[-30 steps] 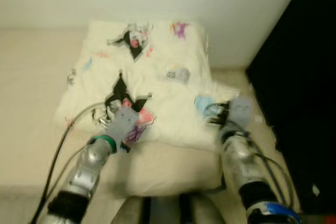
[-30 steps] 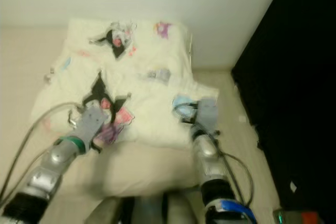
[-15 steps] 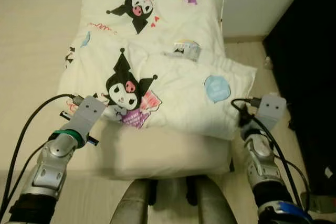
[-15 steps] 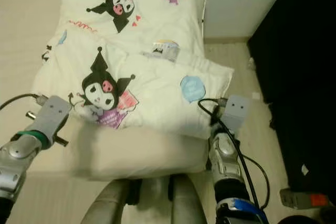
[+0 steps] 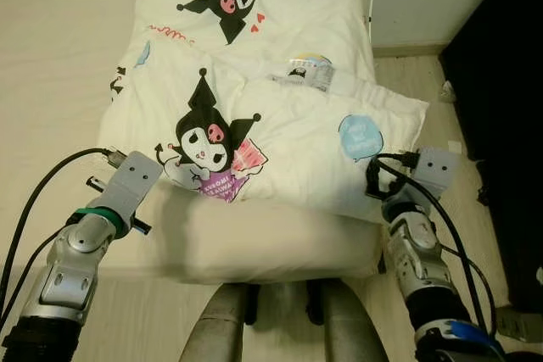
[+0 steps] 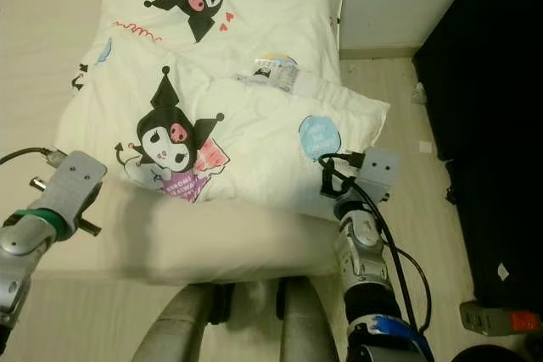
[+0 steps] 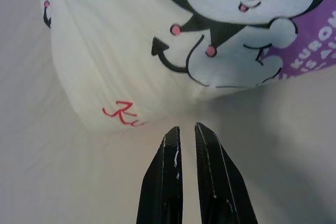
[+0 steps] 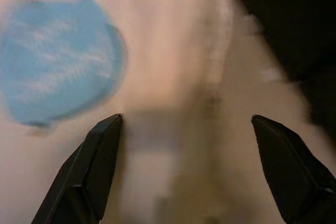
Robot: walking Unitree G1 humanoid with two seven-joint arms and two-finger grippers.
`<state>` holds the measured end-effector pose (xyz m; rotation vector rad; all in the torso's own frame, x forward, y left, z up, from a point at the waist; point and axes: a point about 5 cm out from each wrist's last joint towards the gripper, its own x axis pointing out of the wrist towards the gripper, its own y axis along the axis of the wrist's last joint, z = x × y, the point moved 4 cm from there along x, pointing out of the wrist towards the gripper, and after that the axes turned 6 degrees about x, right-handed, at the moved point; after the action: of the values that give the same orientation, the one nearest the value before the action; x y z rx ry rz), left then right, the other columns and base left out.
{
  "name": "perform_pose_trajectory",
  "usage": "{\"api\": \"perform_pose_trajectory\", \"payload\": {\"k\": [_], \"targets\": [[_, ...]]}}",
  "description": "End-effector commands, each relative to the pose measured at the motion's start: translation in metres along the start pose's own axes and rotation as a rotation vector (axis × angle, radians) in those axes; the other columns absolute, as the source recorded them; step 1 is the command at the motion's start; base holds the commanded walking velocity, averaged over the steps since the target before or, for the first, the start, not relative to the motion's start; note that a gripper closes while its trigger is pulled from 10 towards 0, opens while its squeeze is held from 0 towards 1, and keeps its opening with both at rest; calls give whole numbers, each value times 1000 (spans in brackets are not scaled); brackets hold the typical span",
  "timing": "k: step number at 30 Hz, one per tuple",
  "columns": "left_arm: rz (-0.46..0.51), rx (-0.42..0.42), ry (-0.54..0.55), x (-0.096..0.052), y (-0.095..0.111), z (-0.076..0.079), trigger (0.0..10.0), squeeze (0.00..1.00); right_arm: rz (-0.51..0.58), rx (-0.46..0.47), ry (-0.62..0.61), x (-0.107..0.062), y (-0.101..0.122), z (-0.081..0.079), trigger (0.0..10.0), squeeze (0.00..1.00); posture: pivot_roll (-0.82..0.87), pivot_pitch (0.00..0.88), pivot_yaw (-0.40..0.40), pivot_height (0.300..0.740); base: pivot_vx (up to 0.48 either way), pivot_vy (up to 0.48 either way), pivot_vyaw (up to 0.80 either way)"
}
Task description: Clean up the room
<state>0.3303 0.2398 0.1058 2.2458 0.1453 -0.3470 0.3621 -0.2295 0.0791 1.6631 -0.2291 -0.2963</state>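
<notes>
While both arms reach forward over a cream bed (image 5: 280, 252), a white quilt (image 5: 254, 65) with cartoon prints lies in a heap across it, its upper part running up to the wall. A black-and-white character print (image 5: 208, 137) faces up near the quilt's left front edge, and a blue round patch (image 5: 361, 136) sits near its right front corner.

At the left front edge, the left gripper (image 7: 186, 137) hangs just short of the quilt, its 2 black fingers (image 7: 167, 182) pressed nearly together with a thin slit between them, holding nothing. Its tips point at the bare sheet right below the quilt's bulging hem.

By the right front corner, the right gripper (image 8: 186, 145) has its fingers (image 8: 89, 171) spread wide, the quilt's edge lying between and beyond them, untouched. Beyond that corner, wooden floor (image 5: 441, 133) meets a dark mass (image 5: 509, 82) on the right.
</notes>
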Motion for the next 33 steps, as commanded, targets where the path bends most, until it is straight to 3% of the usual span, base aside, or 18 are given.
{"api": "perform_pose_trajectory", "payload": {"k": [1, 2, 3, 7, 10, 14, 17, 21, 23, 27, 28, 32, 33], "targets": [[-39, -2, -19, -5, -12, 3, 10000, 0, -44, -42, -29, -8, -18, 6, 10000, 1000, 111, 391, 167, 740, 0, 0, 0], [-39, -1, -21, -5, -11, 3, 10000, 0, -42, -35, -5, -7, -18, 3, 10000, 365, 112, 391, 168, 740, 0, 0, 0], [-39, 0, -21, -5, -11, 2, 10000, 0, -41, -13, 33, -5, -18, -3, 10000, 0, 124, 386, 173, 740, 0, 0, 0], [-38, 4, -18, -6, -10, -1, 10000, 0, -54, 7, 74, -2, -18, -11, 10000, 0, 140, 383, 175, 740, 0, 0, 0], [-45, 9, -8, -10, -12, -6, 10000, 0, -67, 99, 137, 0, -19, -21, 10000, 0, 152, 385, 183, 740, 0, 0, 0], [-48, 11, -9, -12, -13, -6, 10000, 0, -74, 148, 169, 1, -19, -27, 10000, 0, 161, 386, 187, 740, 0, 0, 0], [-49, 12, -10, -13, -12, -7, 10000, 0, -113, 180, 134, 2, -25, -24, 10000, 0, 170, 384, 189, 740, 0, 0, 0], [-49, 13, -10, -14, -12, -8, 10000, 0, -150, 140, 57, 3, -32, -14, 10000, 0, 177, 384, 192, 740, 0, 0, 0], [-52, 16, -11, -15, -12, -10, 10000, 0, -195, 19, -55, 1, -42, 1, 10000, 0, 178, 388, 203, 740, 0, 0, 0], [-51, 20, -17, -16, -11, -9, 10000, 0, -203, -21, -61, 2, -42, 0, 10000, 0, 193, 389, 210, 740, 0, 0, 0], [-51, 20, -19, -16, -10, -9, 10000, 0, -200, -85, -82, 3, -41, 3, 10000, 0, 196, 389, 211, 740, 0, 0, 0], [-53, 23, -21, -18, -11, -9, 10000, 0, -207, -102, -83, 5, -40, 3, 10000, 0, 204, 390, 214, 740, 0, 0, 0], [-55, 25, -20, -19, -11, -10, 10000, 0, -208, -53, -58, 7, -38, -1, 10000, 0, 211, 391, 216, 740, 0, 0, 0]]}}
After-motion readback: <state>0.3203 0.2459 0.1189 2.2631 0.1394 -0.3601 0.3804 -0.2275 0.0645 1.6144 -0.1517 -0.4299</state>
